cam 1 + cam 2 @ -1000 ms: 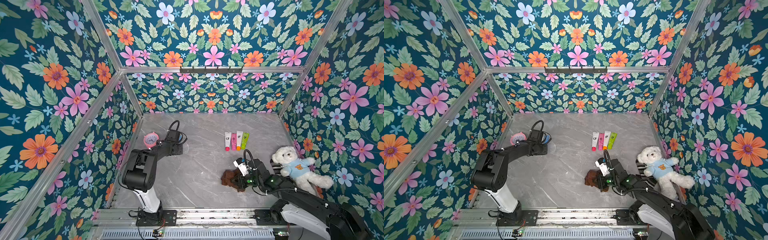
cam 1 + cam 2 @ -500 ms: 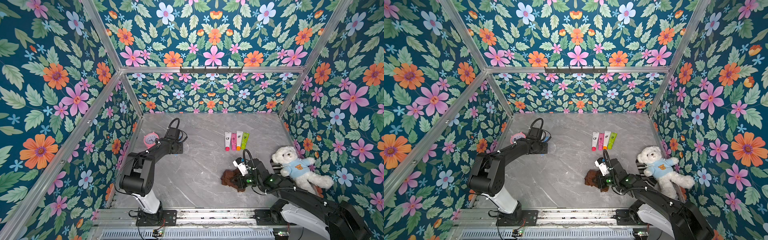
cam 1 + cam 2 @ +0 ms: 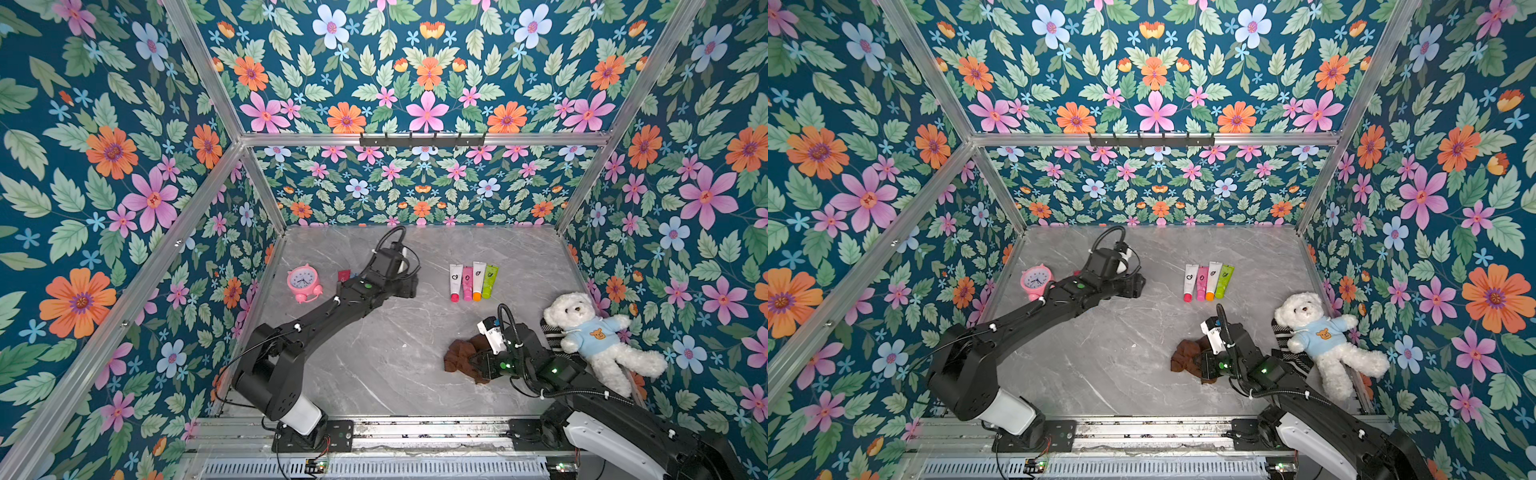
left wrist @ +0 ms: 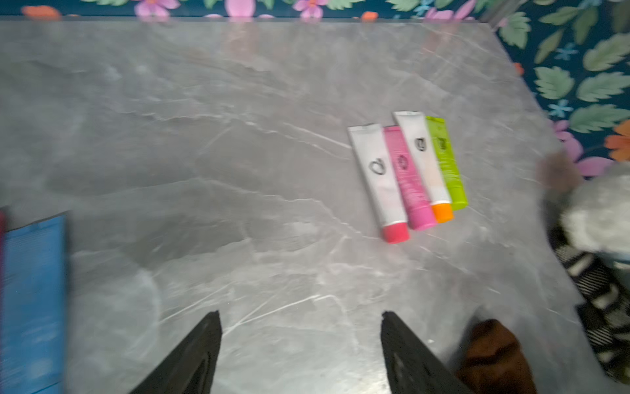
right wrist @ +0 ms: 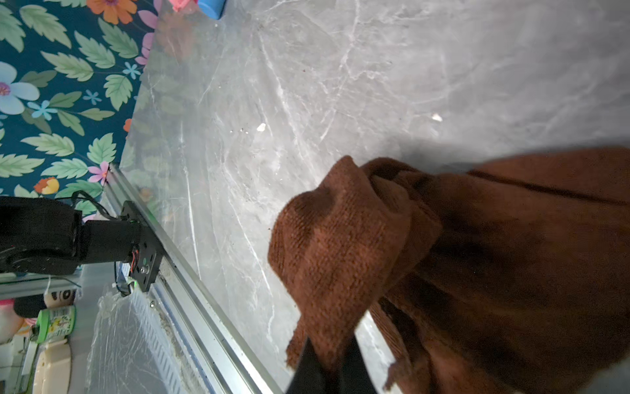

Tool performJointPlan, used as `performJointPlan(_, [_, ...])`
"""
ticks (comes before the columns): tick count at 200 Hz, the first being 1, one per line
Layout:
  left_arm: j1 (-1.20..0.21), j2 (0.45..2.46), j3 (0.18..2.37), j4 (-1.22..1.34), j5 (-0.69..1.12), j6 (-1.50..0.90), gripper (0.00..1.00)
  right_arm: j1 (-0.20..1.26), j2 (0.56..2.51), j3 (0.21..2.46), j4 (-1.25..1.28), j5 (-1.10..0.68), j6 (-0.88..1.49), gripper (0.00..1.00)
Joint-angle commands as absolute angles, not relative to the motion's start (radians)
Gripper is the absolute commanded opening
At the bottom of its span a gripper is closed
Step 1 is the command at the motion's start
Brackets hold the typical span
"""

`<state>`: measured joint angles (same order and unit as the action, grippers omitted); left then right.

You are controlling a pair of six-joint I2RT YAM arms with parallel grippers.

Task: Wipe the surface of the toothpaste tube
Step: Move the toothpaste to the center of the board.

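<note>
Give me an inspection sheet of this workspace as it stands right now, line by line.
Surface: grey marble tabletop, a few white crumbs.
Job's things: four toothpaste tubes lying side by side, untouched; blue toothpaste tube apart from them; brown cloth bunched on the tabletop.
Clutter: pink alarm clock; teddy bear on striped fabric.
Grippers: left gripper open, empty; right gripper shut on the brown cloth.
Cables: black cable loops at both wrists, no snag seen.
Surroundings: floral walls, aluminium frame.

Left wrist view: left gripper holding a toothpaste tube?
No, the left gripper is open over grey marble table, clear of the four coloured toothpaste tubes.
</note>
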<state>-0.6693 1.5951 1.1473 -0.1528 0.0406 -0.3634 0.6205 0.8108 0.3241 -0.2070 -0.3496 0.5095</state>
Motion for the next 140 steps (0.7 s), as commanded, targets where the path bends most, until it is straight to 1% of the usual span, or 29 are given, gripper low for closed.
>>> performJointPlan(1, [-0.726, 1.67, 1.178, 0.007, 0.031, -0.432, 0.8, 0.621, 0.788, 0.313, -0.28, -0.311, 0.583, 0.0])
performJointPlan(38, [-0.804, 1.87, 1.296, 0.073, 0.025, -0.466, 0.81, 0.621, 0.696, 0.296, -0.373, -0.291, 0.623, 0.0])
performJointPlan(68, [-0.839, 2.005, 1.392, 0.063, 0.017, -0.472, 0.82, 0.622, 0.658, 0.287, -0.368, -0.28, 0.623, 0.0])
performJointPlan(102, [-0.865, 2.077, 1.407, 0.071, -0.074, -0.46, 0.81, 0.622, 0.69, 0.289, -0.337, -0.292, 0.614, 0.0])
performJointPlan(140, [-0.865, 2.14, 1.439, 0.063, -0.08, -0.464, 0.8, 0.622, 0.72, 0.293, -0.327, -0.302, 0.609, 0.0])
